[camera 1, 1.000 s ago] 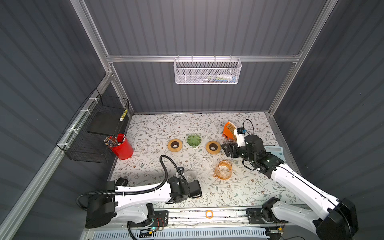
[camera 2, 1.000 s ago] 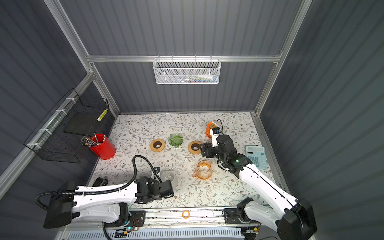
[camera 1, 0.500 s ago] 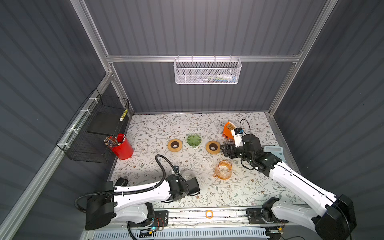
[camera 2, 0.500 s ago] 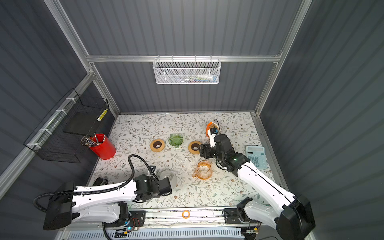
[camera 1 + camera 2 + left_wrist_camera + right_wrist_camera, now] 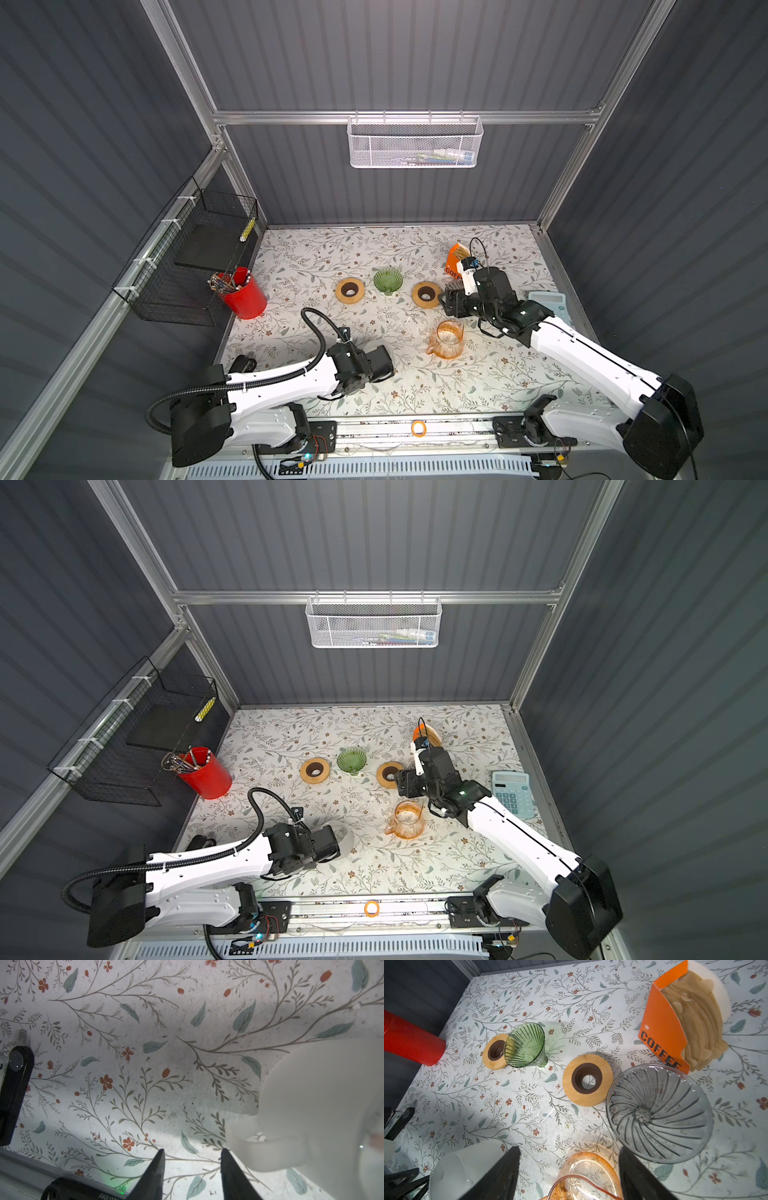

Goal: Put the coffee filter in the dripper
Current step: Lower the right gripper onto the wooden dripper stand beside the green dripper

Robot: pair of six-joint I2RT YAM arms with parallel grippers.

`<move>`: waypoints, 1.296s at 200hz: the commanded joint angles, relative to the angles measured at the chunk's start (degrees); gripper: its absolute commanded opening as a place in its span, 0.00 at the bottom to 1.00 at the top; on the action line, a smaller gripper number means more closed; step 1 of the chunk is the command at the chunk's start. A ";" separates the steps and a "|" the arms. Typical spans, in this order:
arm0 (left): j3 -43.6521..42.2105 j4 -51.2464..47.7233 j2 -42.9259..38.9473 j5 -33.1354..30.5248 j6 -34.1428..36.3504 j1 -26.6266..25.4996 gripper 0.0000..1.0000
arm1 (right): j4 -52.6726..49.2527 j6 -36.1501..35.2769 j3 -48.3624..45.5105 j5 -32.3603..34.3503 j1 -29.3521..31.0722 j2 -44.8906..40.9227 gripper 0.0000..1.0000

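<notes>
right jaws: apart, clamped on nothing; the orange glass carafe [image 5: 587,1176] shows between them in the right wrist view
left jaws: apart, only bare surface [image 5: 145,1064] between them; the handle of a white mug [image 5: 311,1105] sits just beside one jaw
coffee filters [image 5: 695,1022] — position: standing in the orange box [image 5: 660,1028], on the far side of the grey dripper [image 5: 658,1113] from the right jaws; near them, not touching; well apart from the left jaws
coffee filters — look: tan paper, a fanned stack on edge, rounded tabs along the top
orange box: open-sided, black "coffee" lettering
grey dripper: smoked glass, spiral ribs, mouth up, just beside the box and a wooden ring [image 5: 588,1080]
green dripper [image 5: 387,280]: ribbed glass, between two wooden rings
</notes>
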 commanded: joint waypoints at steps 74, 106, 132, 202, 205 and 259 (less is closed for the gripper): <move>6.84 1.00 -4.71 -2.31 10.61 0.74 0.44 | -8.38 -2.42 10.51 3.06 2.24 10.60 0.74; 9.98 2.79 -5.37 -2.28 13.91 0.74 0.44 | -9.51 -3.86 13.97 2.57 3.50 16.53 0.73; 12.28 5.56 -5.38 -3.02 16.04 0.74 0.45 | -11.59 -5.16 17.96 2.57 4.68 22.47 0.73; 12.09 15.18 -10.94 -0.62 21.81 7.70 0.48 | -11.98 -6.33 23.71 3.16 5.50 33.02 0.72; 11.94 15.59 -11.26 -0.08 22.17 8.29 0.48 | -12.06 -6.50 23.97 3.16 5.50 33.43 0.72; 11.48 19.84 -11.26 8.14 26.82 17.37 0.48 | -13.47 -9.14 28.18 5.86 5.51 39.26 0.71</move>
